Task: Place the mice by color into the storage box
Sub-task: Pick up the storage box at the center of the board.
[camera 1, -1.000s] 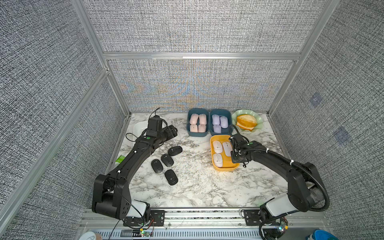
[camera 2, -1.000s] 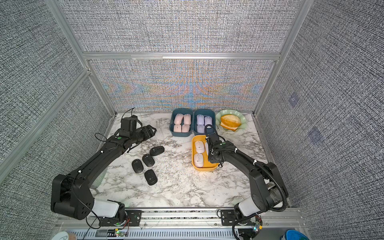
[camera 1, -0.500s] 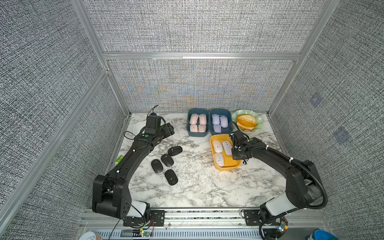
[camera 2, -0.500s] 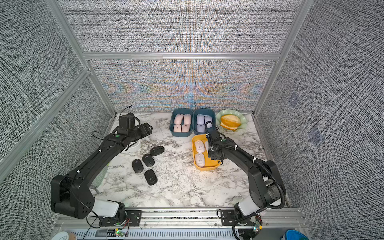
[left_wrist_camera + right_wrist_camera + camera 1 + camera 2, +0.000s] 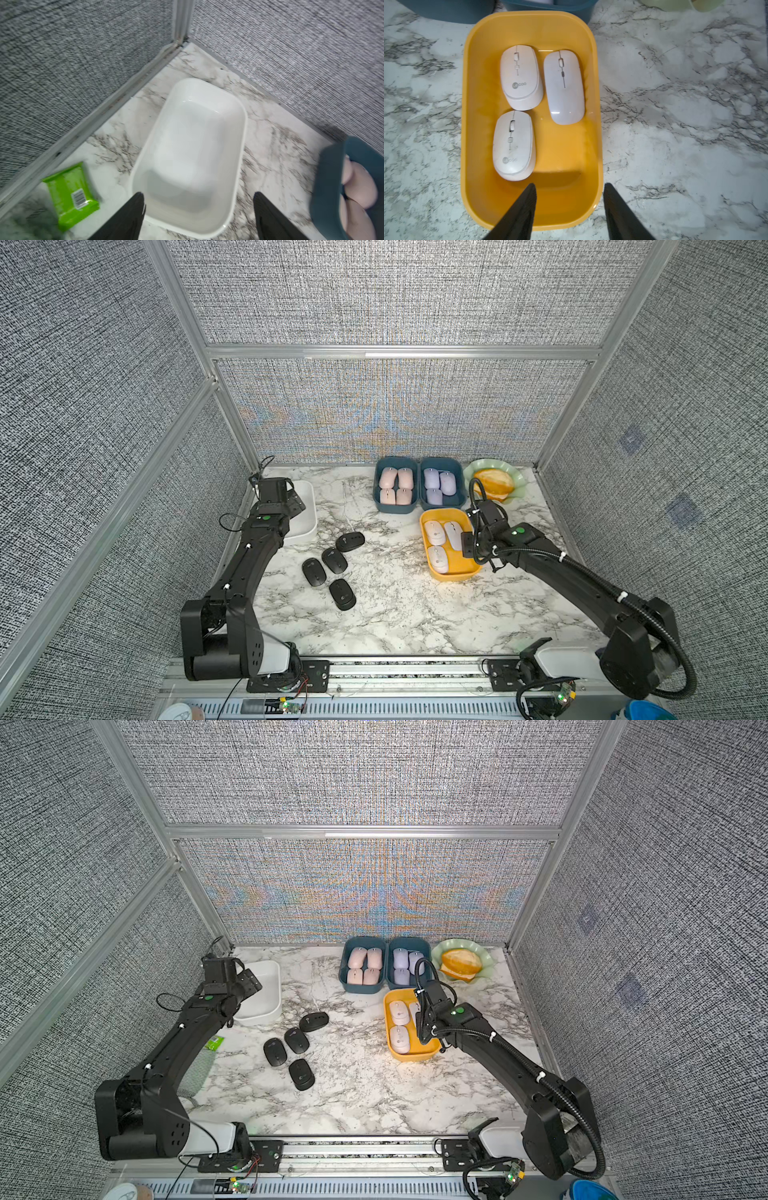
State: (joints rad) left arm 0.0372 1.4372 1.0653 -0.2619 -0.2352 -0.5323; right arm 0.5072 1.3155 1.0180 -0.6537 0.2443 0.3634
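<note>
Four black mice (image 5: 334,560) are left clustered flat on the surface (image 5: 395,605), while four pink mice (image 5: 388,477) are packed in a teal box (image 5: 395,508), three lilac mice (image 5: 432,479) in a second teal box (image 5: 442,506), and three white mice (image 5: 520,76) in a yellow box (image 5: 529,20).

A closed booth of grey fabric walls around a marble-look table (image 5: 395,622)
The back wall (image 5: 395,302), the left wall (image 5: 83,427) and the right wall (image 5: 685,385) are covered with the same grey woven cloth, held in a frame (image 5: 399,352) of pale aluminium bars that meet in the corners. On the lower part of the back wall the weave shows a coloured shimmer of orange and blue. Two small bluish square patches (image 5: 631,439) sit on the right wall. The table is white with dark grey veins, evenly lit, and a metal rail (image 5: 407,672) runs along its front edge
</note>
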